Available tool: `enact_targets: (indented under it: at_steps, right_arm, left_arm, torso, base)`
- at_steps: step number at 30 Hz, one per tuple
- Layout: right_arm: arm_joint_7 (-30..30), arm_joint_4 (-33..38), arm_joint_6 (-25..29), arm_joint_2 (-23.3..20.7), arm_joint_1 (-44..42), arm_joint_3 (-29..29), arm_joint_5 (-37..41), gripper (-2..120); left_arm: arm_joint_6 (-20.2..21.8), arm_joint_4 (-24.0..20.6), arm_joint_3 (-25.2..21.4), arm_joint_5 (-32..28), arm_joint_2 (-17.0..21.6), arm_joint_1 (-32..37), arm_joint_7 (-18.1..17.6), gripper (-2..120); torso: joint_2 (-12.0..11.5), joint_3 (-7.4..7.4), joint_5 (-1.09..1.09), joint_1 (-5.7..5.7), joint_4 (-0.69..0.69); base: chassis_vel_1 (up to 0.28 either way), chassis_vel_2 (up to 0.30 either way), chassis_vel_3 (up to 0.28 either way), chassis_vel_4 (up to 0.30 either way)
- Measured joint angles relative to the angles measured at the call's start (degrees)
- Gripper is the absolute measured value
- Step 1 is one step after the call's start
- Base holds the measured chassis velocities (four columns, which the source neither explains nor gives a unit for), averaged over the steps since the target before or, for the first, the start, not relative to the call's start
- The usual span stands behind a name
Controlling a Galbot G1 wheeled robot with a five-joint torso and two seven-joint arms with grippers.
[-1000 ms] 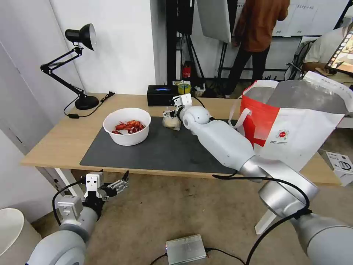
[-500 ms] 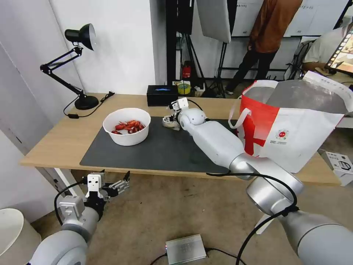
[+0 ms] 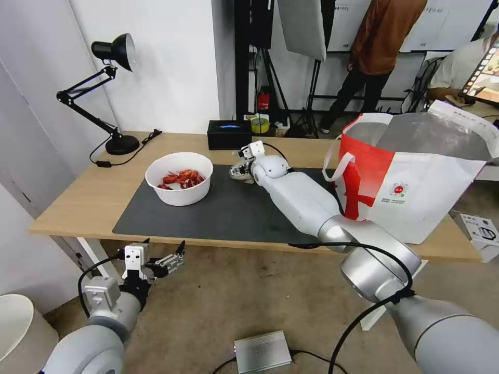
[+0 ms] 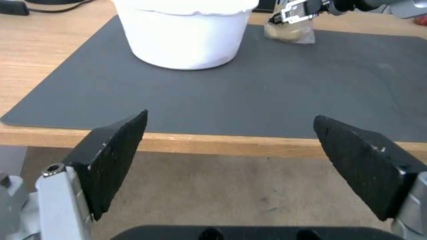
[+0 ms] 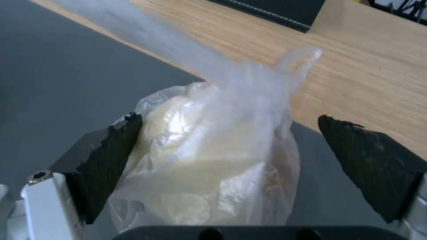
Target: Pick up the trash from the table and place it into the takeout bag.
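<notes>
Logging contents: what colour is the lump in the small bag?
Creamy white lump, best in the right wrist view.

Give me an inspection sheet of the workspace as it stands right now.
Surface: table with dark mat.
Job's things: bowl of crayfish shells on mat; small clear bag on mat's far edge; takeout bag standing open at table's right end.
Clutter: black box, tape roll, desk lamp.
Grippers: right gripper open, fingers straddling the small bag; left gripper open, just off the table's near edge, above table height.
Cables: lamp cord on table.
Surroundings: metal box on floor.
</notes>
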Motion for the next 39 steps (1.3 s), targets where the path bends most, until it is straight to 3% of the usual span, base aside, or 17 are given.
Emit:
enact_targets:
  at_steps: [18, 22, 26, 32, 39]
  right_arm:
    - [-0.03, 0.25, -1.34, -0.07, -0.93, 0.16, 0.3, 100]
    - [0.15, 0.24, -1.65, -0.08, -0.97, 0.3, 0.56, 95]
    - [0.5, 0.24, -1.87, -0.09, -1.04, 0.39, 1.39, 76]
    - [0.75, 0.4, -2.0, -0.14, -1.22, 0.76, 1.72, 59]
    - [1.88, 2.65, -2.98, -0.72, -1.27, 1.12, 3.31, 30]
  left_arm:
    - [0.0, 0.08, 0.1, 0.03, 0.21, -0.24, 0.01, 100]
    - [0.0, 0.09, 0.08, 0.03, 0.17, -0.18, 0.01, 100]
    - [0.0, 0.09, 0.06, 0.02, 0.16, -0.18, 0.0, 100]
    - [-0.01, 0.06, 0.04, 0.02, 0.23, -0.14, -0.01, 100]
    - [-0.02, -0.04, 0.01, 0.01, 0.22, -0.07, -0.04, 100]
  torso:
    - [0.0, 0.0, 0.0, 0.0, 0.0]
    - [0.0, 0.0, 0.0, 0.0, 0.0]
    - [0.0, 0.0, 0.0, 0.0, 0.0]
    - [0.0, 0.0, 0.0, 0.0, 0.0]
    - [0.0, 0.01, 0.0, 0.0, 0.0]
  base:
    - [0.0, 0.0, 0.0, 0.0]
    - [0.0, 0.0, 0.0, 0.0]
    - [0.0, 0.0, 0.0, 0.0]
    - [0.0, 0.0, 0.0, 0.0]
    - [0.0, 0.0, 0.0, 0.0]
